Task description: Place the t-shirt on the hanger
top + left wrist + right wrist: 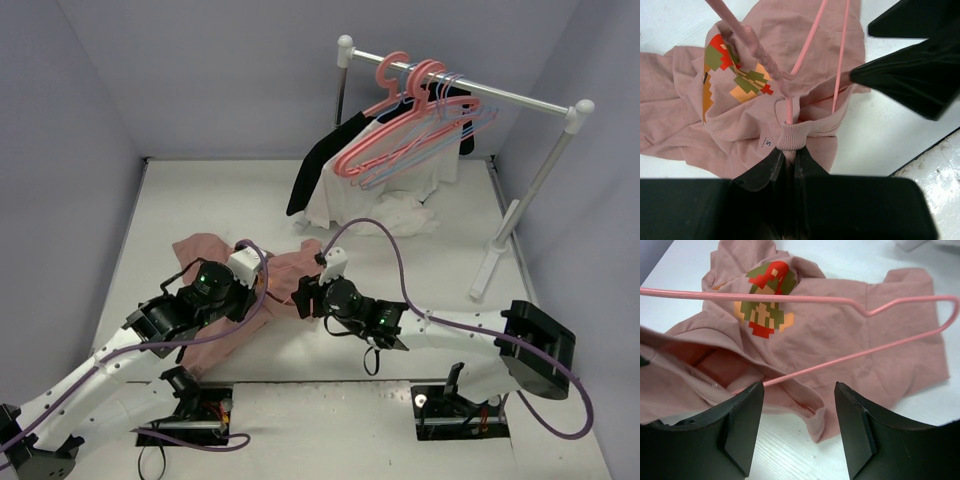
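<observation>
The salmon-pink t-shirt [205, 250] lies crumpled on the white table between the arms; it bears a pixel-figure print [765, 295]. The thin pale-pink wire hanger [790, 298] lies over it, one end running into the neck opening [789, 112]. My left gripper [789, 157] is shut on the ribbed collar [792, 136]; in the top view it [258, 285] sits over the shirt's middle. My right gripper [799, 405] is open and empty, low over the shirt's folded edge, with the hanger's lower wire just beyond the fingertips. Its fingers [905, 85] show in the left wrist view.
A white clothes rail [470, 90] stands at the back right with coral-pink hangers [385, 130] and lilac hangers [450, 135]. A black garment [320, 165] and a white garment [400, 205] hang from it. Its foot [490, 265] stands beyond my right arm.
</observation>
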